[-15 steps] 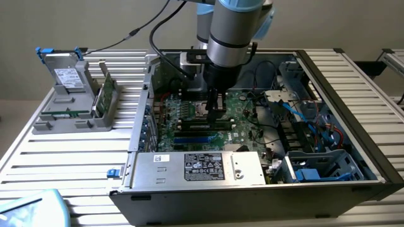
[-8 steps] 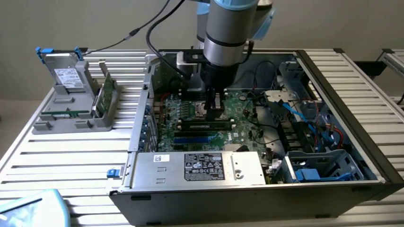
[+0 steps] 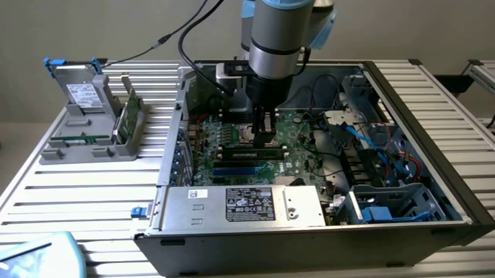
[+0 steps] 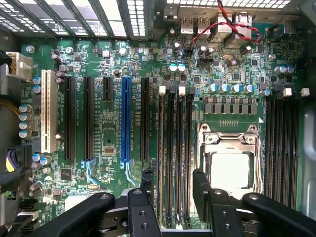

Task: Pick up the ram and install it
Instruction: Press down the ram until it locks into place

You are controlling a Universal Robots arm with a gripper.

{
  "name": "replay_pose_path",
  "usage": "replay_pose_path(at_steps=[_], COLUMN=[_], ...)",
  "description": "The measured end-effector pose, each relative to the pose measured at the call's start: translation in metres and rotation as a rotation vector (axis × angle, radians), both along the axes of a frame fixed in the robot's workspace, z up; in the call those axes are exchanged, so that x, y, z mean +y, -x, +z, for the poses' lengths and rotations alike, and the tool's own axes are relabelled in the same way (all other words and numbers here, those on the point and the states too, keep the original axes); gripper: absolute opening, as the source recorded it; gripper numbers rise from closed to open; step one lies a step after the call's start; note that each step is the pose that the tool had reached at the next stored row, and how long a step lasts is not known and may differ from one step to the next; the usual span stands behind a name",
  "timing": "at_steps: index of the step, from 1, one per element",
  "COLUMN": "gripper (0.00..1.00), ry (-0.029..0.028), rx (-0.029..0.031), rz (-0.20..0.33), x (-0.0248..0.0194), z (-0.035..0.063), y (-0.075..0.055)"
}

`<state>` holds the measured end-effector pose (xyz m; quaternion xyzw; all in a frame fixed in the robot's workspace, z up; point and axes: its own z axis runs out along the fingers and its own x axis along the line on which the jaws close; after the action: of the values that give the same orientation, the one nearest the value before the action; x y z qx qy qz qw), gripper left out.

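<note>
Inside open computer case (image 3: 456, 191) on slatted table (image 3: 69, 191), low over motherboard (image 3: 298, 130): gripper (image 3: 263, 136), pointing straight down, jaws spread wide, grasping nothing

Just under fingertips in exterior view: ram (image 3: 251, 154), standing on edge in a black memory slot, lying crosswise to exterior view, dark chips along its face, not touched by fingers as far as can be told

From wrist view: gripper (image 4: 174, 180) with black fingers (image 4: 147, 180) straddling bank of long memory slots (image 4: 170, 148), clear gap on each side; ram's thin edge hard to tell from slots here

Beside that bank: silver CPU socket (image 4: 229, 158); on other side blue expansion slot (image 4: 125, 118), further out white slot (image 4: 48, 111)

Near front edge of case: power supply (image 3: 247, 202) with label

Well apart, toward exterior view's left: grey holder (image 3: 85, 145) with grey drive (image 3: 81, 95) upright in it and wider green card (image 3: 131, 119) on edge
</note>
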<state>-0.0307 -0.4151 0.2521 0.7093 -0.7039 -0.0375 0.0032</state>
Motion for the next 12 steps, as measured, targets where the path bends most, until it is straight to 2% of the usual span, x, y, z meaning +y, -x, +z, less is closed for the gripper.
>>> replay_pose_path(at_steps=[10,12], gripper=[0.43,0.3], ry=[0.0,0.0], rx=[0.0,0.0], rz=[0.0,0.0], x=[0.0,0.0], z=[0.0,0.0], y=[0.0,0.0])
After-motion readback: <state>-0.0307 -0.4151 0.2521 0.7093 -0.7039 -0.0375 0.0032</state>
